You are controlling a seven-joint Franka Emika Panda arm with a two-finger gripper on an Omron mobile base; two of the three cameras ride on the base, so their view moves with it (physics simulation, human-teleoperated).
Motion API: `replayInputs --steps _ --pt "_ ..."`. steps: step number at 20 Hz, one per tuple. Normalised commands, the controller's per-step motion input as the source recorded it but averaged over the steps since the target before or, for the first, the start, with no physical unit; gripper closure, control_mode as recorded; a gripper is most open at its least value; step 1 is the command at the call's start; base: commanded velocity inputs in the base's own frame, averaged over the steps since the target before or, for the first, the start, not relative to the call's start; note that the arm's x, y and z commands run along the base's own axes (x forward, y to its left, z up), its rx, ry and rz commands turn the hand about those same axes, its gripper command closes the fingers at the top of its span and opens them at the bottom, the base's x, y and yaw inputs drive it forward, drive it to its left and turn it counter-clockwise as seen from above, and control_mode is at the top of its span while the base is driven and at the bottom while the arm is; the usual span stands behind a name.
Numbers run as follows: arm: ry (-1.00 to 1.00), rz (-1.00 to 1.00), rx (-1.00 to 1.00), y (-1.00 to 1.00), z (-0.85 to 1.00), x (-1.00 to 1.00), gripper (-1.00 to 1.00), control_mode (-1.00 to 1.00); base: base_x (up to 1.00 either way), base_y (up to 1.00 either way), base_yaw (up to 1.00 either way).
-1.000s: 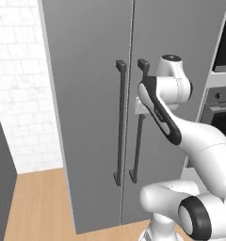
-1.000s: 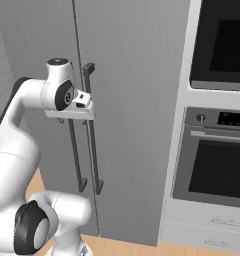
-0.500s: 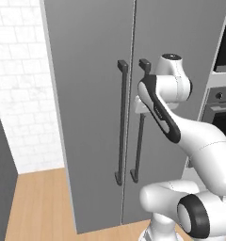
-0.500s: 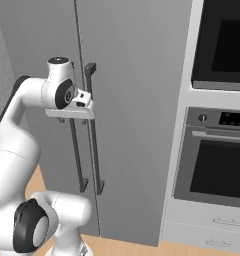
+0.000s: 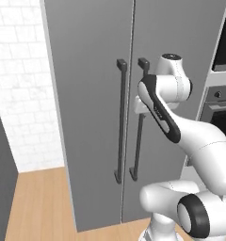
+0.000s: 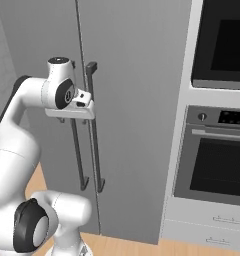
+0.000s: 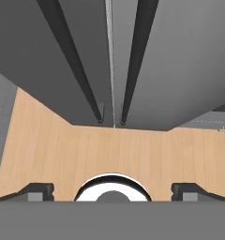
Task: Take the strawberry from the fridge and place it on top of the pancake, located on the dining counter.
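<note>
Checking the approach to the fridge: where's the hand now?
In the left base view the open hand sits by the closed fridge's right door handle, near its upper part.

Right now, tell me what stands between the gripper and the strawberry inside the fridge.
The fridge's two closed doors stand in the way. The open gripper sits by the right door's handle, gripping nothing. The left handle runs just beside it. The strawberry lies behind the doors, unseen.
</note>
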Motion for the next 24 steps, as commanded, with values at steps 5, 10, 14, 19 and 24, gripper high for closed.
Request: replayInputs --steps 5,10,14,19,24 --pt "0.0 0.0 0.0 0.0 0.0 0.0 -1.0 1.0 -0.41 0.0 0.0" --pt "0.0 0.0 0.0 0.0 0.0 0.0 -1.0 1.0 -0.21 0.0 0.0" --pt "-0.05 0.0 0.0 0.0 -0.04 0.09 -1.0 -1.0 0.0 0.0 0.0" --pt "-0.39 0.05 0.01 -0.14 -0.28 0.42 -1.0 -1.0 0.0 0.0 0.0" --pt "-0.39 0.04 0.02 -0.21 -0.18 0.5 -1.0 -1.0 0.0 0.0 0.0"
